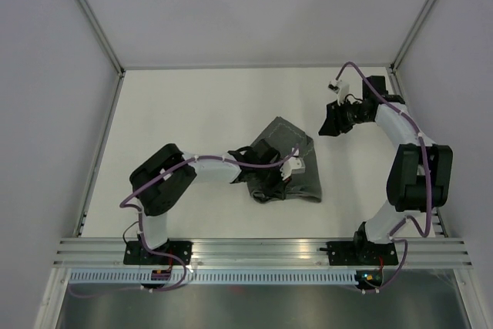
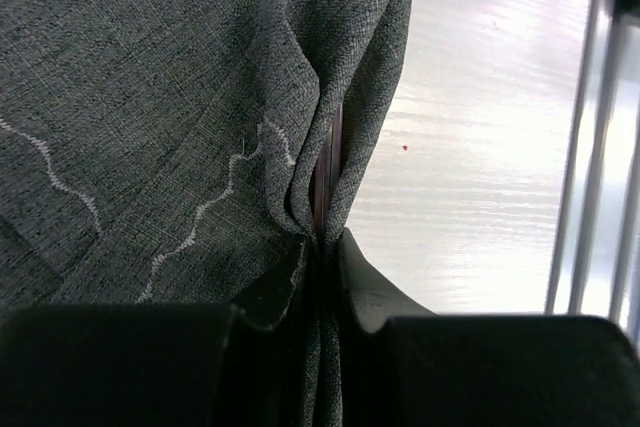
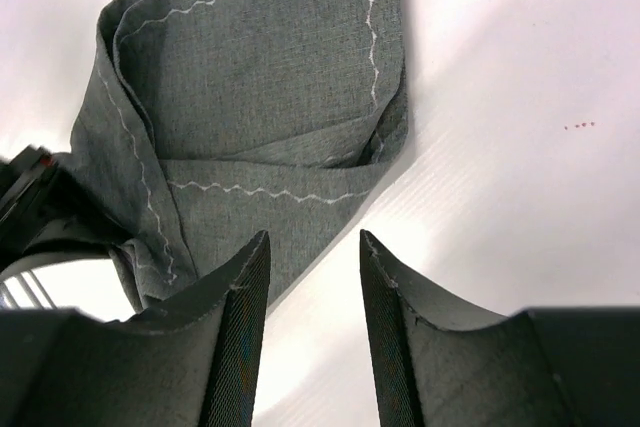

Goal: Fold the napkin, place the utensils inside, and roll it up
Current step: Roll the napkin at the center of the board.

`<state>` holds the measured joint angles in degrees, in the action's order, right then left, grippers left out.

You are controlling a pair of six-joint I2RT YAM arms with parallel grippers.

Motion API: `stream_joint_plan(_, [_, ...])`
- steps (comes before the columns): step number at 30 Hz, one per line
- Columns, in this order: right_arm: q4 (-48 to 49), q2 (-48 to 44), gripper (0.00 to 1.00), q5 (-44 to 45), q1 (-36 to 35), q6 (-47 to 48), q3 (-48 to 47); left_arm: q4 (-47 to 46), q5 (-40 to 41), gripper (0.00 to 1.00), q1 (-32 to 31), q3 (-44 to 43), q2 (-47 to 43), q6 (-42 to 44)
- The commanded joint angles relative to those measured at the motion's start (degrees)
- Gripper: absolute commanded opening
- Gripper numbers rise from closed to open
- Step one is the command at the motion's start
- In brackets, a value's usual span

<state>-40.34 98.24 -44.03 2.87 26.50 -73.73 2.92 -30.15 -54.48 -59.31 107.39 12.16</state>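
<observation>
**Top external view.** The napkin [image 1: 300,182] lies bunched at the centre of the frame on the white counter [image 1: 192,105]. The left claw [image 1: 267,179] sits over its left part. The right claw [image 1: 333,122] hangs to the upper right, apart from the cloth. The utensils cannot be picked out here.

**Left wrist view.** The left claw [image 2: 322,277] is closed, pinching a raised fold of the napkin [image 2: 150,77] at lower centre. A thin reddish strip [image 2: 327,162] shows inside the crease. Whether it is one of the utensils cannot be told.

**Right wrist view.** The right claw [image 3: 312,317] has its jaws parted with nothing between them. The napkin [image 3: 260,117] fills the upper left, lying in overlapping layers, with a wavy stitched line [image 3: 250,190] along the hems.

**Assessment.** The step in hand appears to be folding or rolling the cloth by the pinched edge.
- The pinch should be kept firm and the fold carried low across the cloth.
- The free claw is best set down on the near layers first, so the bundle does not drag.
- Anything wrapped inside could slip out of an open end.
</observation>
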Motion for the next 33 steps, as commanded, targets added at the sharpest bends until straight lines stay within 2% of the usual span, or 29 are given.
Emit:
stream_joint_plan(1, [1.3,-7.3,0.47,-1.6,0.4,6.1,3.9,6.7,-10.9,0.02,2.4,-1.8,5.5,-5.3])
stream_joint_plan(6, [-3.1,-16.0,0.46,-4.0,0.3,17.3,9.7,7.6,-18.2,0.02,5.9,-2.7,8.4,-6.7])
stream_joint_plan(7, [-5.1,-17.2,0.43,-4.4,0.3,19.3,10.5,7.6,-18.6,0.02,6.2,-2.7,8.7,-6.8])
stream_joint_plan(8, [-6.8,-18.2,0.43,-5.6,0.2,25.2,11.8,7.5,-20.2,0.02,6.6,-2.7,9.1,-6.9])
stream_joint_plan(10, [-12.2,-21.1,0.43,-6.3,-0.8,31.0,12.9,7.5,-20.8,0.02,7.5,-2.8,10.2,-7.0])
stream_joint_plan(12, [-12.9,-24.6,0.46,-5.8,-2.3,34.7,15.8,7.5,-21.5,0.02,7.9,-3.1,11.2,-7.3])
stream_joint_plan(15, [-9.5,-28.3,0.52,-4.1,-7.7,33.5,21.0,7.5,-22.6,0.02,8.8,-3.4,12.5,-8.0])
stream_joint_plan(20, [-1.2,-31.1,0.54,1.1,-19.6,27.8,27.7,7.5,-23.9,0.02,10.1,-4.2,14.9,-8.9])
stream_joint_plan(28, [8.8,-30.8,0.59,10.3,-32.9,23.5,32.9,7.6,-24.0,0.02,10.8,-4.3,15.7,-9.5])
stream_joint_plan(33, [12.7,-26.7,0.59,14.1,-37.9,21.5,33.9,7.5,-23.7,0.02,10.9,-4.5,16.3,-9.7])
